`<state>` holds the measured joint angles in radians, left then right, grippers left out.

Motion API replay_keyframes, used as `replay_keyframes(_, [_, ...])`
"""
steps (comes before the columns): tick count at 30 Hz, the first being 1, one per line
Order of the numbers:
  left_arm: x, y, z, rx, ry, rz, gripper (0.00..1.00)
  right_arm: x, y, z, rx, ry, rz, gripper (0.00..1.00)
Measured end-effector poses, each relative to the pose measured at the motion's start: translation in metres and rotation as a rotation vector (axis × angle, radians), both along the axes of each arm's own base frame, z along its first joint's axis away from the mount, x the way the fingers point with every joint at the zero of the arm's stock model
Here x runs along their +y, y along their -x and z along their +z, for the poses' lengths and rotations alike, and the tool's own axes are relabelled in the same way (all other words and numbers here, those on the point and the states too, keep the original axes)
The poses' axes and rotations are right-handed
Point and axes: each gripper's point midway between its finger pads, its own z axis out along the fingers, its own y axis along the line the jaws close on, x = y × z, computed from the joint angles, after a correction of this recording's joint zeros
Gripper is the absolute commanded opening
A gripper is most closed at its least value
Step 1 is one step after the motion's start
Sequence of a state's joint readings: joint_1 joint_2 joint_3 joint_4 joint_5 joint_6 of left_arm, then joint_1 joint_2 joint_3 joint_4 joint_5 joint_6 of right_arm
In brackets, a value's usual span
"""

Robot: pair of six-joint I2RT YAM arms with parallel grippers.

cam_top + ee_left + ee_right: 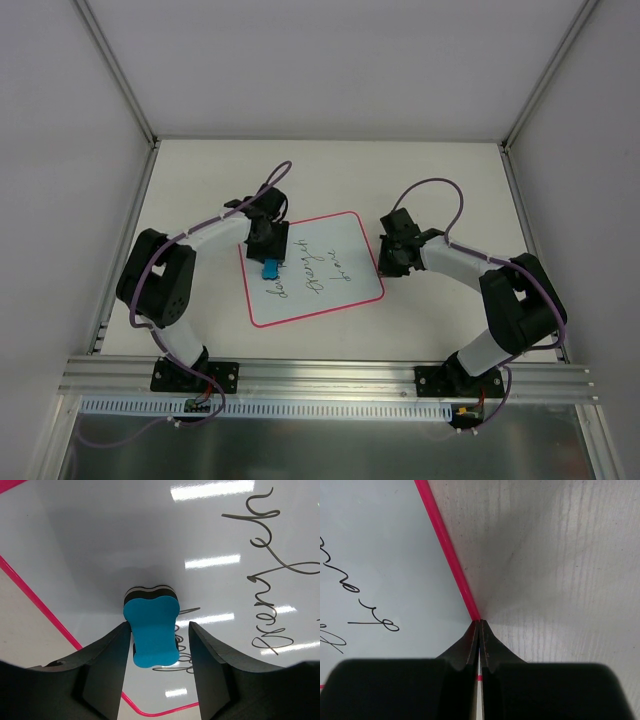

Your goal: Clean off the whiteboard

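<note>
Left wrist view: my left tool (pixel 160 626) sits slack around the blue eraser (pixel 151 635) on the whiteboard (pixel 125 535); right tool (pixel 479 624) pinched shut.

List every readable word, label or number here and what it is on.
Middle line on the whiteboard: perhaps "brength", cursive, unsure.
Left line: partly hidden by the blue eraser, unreadable.
Right line: too loose to read.
No printed labels, brands or numbers show.

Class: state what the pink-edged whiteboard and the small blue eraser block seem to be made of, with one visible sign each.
Flat white pink-edged whiteboard: probably glossy coated board or plastic; bright reflections streak it. Small blue eraser block: likely matte foam, no shine, dark layer on one face.
</note>
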<state>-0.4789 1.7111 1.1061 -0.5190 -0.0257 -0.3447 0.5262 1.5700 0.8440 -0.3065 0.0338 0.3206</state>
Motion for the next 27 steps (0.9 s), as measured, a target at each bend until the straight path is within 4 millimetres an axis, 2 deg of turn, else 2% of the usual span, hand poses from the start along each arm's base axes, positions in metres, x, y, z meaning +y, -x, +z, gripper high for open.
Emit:
replay_keyframes(3, [0.002,0.002,-0.003,0.006,-0.008,0.004,0.46,0.0,0.0,0.0,0.0,0.0,0.001,0.0])
replay_keyframes(7, [0.006,0.008,-0.009,0.021,-0.022,0.01,0.36,0.0,0.0,0.0,0.0,-0.001,0.001,0.0])
replay_keyframes(8, [0.007,0.009,-0.01,0.023,-0.023,0.011,0.27,0.0,0.0,0.0,0.0,-0.001,0.0,0.0])
replay_keyframes(10, [0.007,0.009,-0.01,0.022,-0.021,0.017,0.19,0.0,0.0,0.0,0.0,-0.002,0.001,0.0])
replay_keyframes(11, [0.007,0.008,-0.009,0.018,-0.022,0.019,0.12,0.0,0.0,0.0,0.0,-0.002,0.001,0.0])
replay_keyframes(15, [0.01,0.008,-0.009,0.005,-0.03,0.023,0.01,0.001,0.0,0.0,0.0,-0.002,0.001,0.0])
replay_keyframes(20, [0.016,0.002,-0.009,-0.008,-0.072,0.022,0.0,0.001,0.0,0.0,-0.002,-0.003,0.003,0.0])
replay_keyframes(27, [0.013,-0.032,-0.008,-0.038,-0.126,-0.015,0.0,0.002,-0.001,0.0,-0.006,-0.004,0.003,0.0])
